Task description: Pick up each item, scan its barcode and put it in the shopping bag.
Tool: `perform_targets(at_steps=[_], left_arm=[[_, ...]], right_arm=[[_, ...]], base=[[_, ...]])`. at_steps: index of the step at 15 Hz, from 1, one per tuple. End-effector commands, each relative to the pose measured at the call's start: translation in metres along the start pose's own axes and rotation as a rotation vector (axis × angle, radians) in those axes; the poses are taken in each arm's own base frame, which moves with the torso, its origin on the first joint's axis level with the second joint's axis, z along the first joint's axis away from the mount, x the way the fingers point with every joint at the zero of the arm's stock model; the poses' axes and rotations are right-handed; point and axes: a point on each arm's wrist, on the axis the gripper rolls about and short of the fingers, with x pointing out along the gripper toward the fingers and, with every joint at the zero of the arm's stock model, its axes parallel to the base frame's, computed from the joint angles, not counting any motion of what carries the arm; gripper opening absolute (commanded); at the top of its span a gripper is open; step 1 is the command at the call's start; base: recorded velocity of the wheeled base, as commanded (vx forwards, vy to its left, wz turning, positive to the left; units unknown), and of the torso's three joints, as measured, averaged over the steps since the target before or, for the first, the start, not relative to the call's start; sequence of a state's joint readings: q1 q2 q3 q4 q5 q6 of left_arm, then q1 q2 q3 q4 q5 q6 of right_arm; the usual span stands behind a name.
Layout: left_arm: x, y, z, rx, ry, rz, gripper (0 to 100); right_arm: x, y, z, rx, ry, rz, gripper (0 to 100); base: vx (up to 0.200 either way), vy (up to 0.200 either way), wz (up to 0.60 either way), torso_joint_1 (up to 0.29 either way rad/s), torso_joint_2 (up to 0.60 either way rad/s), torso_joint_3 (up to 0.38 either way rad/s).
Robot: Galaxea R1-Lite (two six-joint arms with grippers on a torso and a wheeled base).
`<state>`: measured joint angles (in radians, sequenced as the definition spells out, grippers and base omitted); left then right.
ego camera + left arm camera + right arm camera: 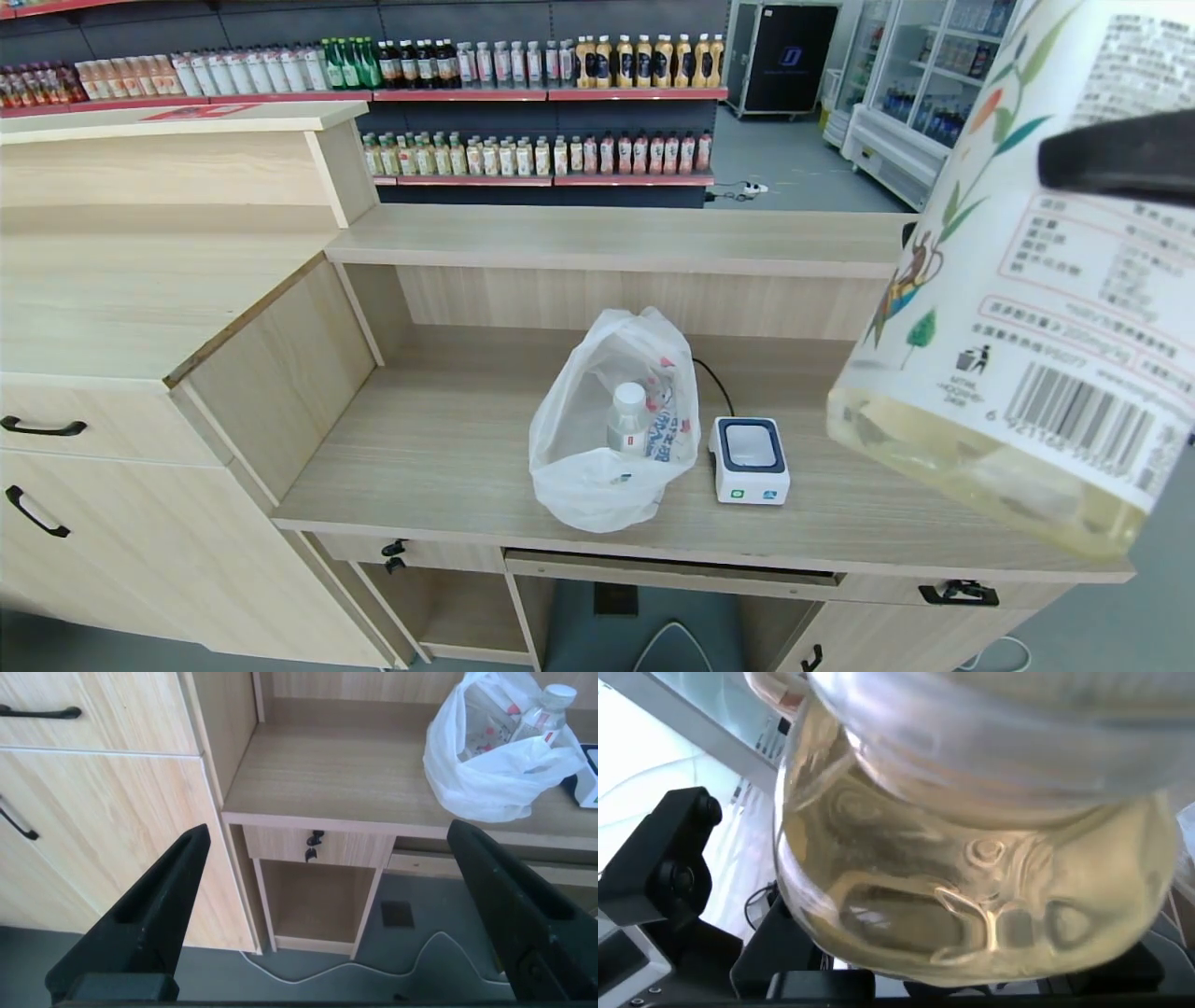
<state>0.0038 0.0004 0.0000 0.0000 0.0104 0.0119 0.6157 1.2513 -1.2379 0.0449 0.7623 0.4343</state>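
In the head view, your right gripper (pixel 1120 173) is clamped on a large bottle (pixel 1018 280) of pale yellow drink that takes up the right side of the frame, tilted with its base toward the lower edge. One dark finger crosses the label at upper right. The barcode (pixel 1083 411) sits at lower right and faces this camera, not the scanner (pixel 749 457), which lies face-up on the counter (pixel 448 457) at centre, well apart from the bottle. If you lower the bottle without turning it, the code will likely miss the window and the scan will fail. Just left of the scanner slumps the shopping bag (pixel 611 439), with a white-capped bottle (pixel 627 415) already inside. Its mouth is soft and half collapsed, so the big bottle could catch the rim, drag the bag, or knock that smaller bottle. In the left wrist view, your left gripper (pixel 327 924) hangs spread wide and empty before the drawers, and the bag (pixel 495 756) shows at upper right (near enough, I'd judge, to steady its rim). The right wrist view looks up at the bottle's (pixel 971 859) smooth, rounded base, and a hard tilt might let it slip in that grip.
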Motion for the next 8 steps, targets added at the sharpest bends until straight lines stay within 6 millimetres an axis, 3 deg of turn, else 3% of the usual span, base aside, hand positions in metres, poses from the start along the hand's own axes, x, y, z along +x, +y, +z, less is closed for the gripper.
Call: perform_targets(at_steps=[1,8], left_arm=[[0.0000,0.0000,0.0000,0.000,0.000,0.001,100],[0.0000,0.0000,0.0000,0.000,0.000,0.001,100]], right_arm=[[-0.0006,0.0004,-0.0006,0.013,0.008,-0.009,0],[-0.0062,0.0057,-0.0020,0.116,0.053,-0.047,0]], base=[[0.000,0.000,0.00,0.000,0.00,0.000],[0.000,0.000,0.00,0.000,0.00,0.000]])
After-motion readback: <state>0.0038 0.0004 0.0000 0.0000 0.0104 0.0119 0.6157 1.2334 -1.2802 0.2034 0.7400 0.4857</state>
